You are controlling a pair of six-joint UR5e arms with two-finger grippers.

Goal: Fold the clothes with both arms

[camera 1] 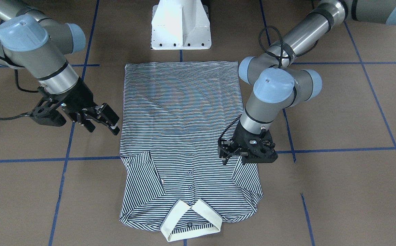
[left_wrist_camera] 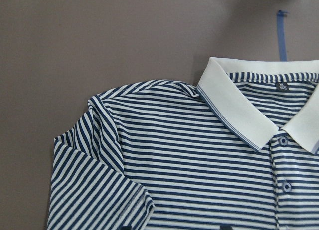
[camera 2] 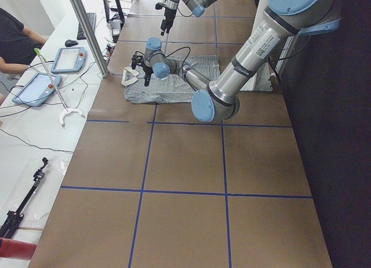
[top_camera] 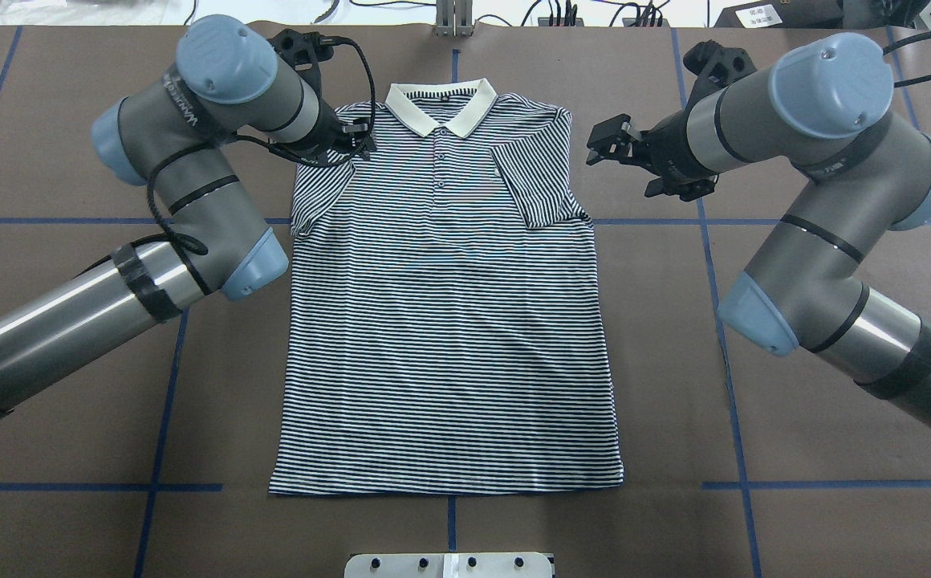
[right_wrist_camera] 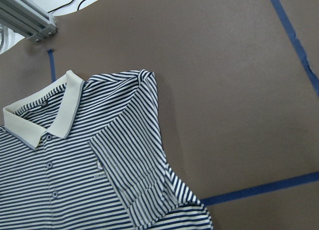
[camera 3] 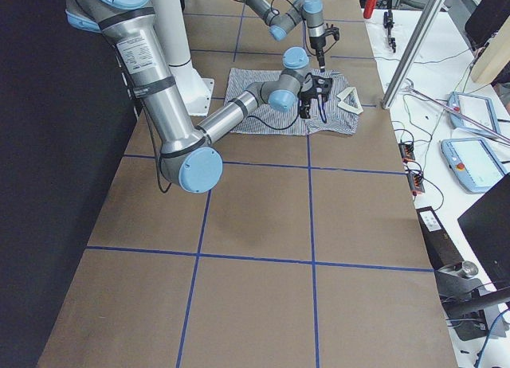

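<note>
Striped polo shirt [top_camera: 441, 321] is lying flat, face up, mid-worktop [top_camera: 674, 385].
Its long axis is running from the hem by the pedestal [camera 1: 181, 27] to the collar [top_camera: 440, 108], which is pointing away. The left gripper [top_camera: 357, 138] is hovering open and empty over a folded-in sleeve. The right gripper [camera 1: 102, 127] is gaping empty beside the opposite edge.

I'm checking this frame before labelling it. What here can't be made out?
Left gripper: fingers hidden under its own wrist in the front view, cut off by the left wrist view's bottom edge; contact with the shirt unclear.
Logo: too small to read, overhead and right wrist views.
Collar label: too small, left wrist view.
</note>
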